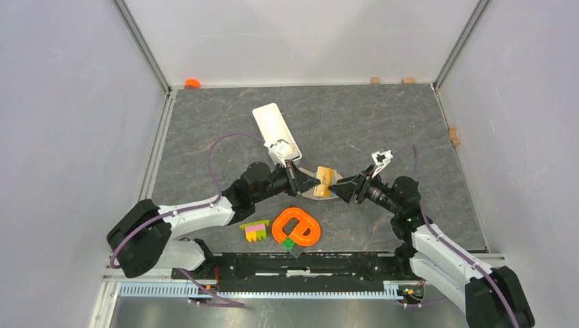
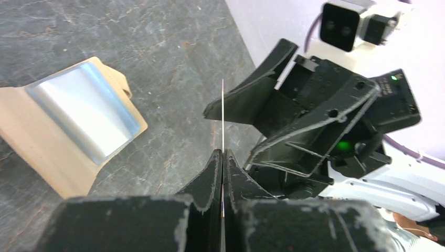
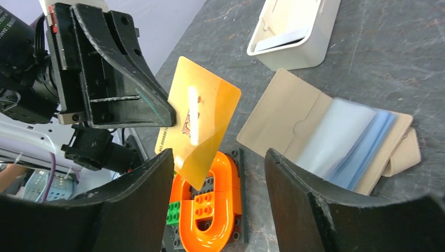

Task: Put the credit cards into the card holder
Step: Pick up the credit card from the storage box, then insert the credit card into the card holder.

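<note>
Orange-gold card pinched by left gripper; its print unreadable; right gripper spread wide

The orange-gold card was glossy, with a small red mark and a line of dark print. My left gripper was black, scuffed whitish along its edges (my right gripper looked the same). The card holder was beige-tan, its inner pocket a pale, sheeny blue. The table was dark grey with pale veins. The tray was white, the toy loop bright orange, and the bricks green, pink and yellow.
</note>
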`<state>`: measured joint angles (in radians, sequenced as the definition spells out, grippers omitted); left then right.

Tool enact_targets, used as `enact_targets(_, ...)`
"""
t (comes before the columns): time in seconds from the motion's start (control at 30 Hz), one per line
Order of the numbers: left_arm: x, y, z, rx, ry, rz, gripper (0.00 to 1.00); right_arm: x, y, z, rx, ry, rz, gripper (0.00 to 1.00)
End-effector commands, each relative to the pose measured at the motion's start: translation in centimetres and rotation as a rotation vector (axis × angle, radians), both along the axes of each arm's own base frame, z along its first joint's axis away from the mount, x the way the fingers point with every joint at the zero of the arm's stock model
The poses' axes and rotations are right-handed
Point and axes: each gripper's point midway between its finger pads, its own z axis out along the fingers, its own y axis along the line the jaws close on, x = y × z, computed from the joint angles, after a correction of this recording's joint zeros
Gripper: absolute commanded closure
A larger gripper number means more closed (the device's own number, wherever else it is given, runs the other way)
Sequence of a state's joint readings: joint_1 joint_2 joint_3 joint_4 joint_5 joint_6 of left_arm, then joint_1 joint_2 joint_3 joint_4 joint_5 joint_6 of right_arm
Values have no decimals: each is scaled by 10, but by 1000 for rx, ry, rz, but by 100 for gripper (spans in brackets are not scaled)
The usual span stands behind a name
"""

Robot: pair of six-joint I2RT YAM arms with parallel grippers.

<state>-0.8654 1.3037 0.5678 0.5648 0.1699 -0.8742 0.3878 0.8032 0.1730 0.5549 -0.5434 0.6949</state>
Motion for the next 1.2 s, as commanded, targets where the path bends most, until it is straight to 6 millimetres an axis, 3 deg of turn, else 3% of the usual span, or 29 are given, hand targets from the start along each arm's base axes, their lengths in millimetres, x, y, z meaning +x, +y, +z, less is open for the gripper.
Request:
enact_targets(0.0, -9, -4, 36, -148, -49, -46, 98, -5, 10, 20, 73, -27, 70, 34)
enact_targets(0.17, -11, -5, 34, -152, -50, -59, 98, -12, 16, 35, 140, -39, 122, 45)
enact_targets(0.27, -12, -7, 33, -149, -52, -69, 98, -12, 17, 37, 153, -33, 133, 57)
enact_targets(0.33, -13, -9, 33, -146, -56, -84, 98, -11, 18, 36, 156, -21, 133, 68)
enact_targets(0.4, -15, -10, 32, -141, -60, -101, 98, -10, 19, 33, 155, -9, 132, 86)
enact_targets(0.43, -15, -11, 30, -129, -60, -111, 93, -7, 19, 31, 148, 0, 124, 94)
enact_targets(0.47, -15, -11, 26, -101, -60, -114, 82, -2, 17, 24, 120, 21, 96, 100)
enact_targets(0.57, -4, 1, 8, 41, -73, -49, 44, 23, 3, -6, -49, 83, -35, 100)
enact_targets(0.67, 9, 21, -12, 221, -74, 33, 31, 42, -19, -27, -209, 98, -162, 100)
enact_targets(0.83, 21, 39, -47, 413, -28, 75, 26, 62, -48, -52, -392, 128, -301, 100)
enact_targets(1.0, 30, 39, -71, 424, 43, 61, 25, 68, -54, -68, -451, 170, -306, 100)
enact_targets(1.17, 38, 32, -80, 391, 69, 45, 30, 74, -58, -72, -472, 178, -319, 100)
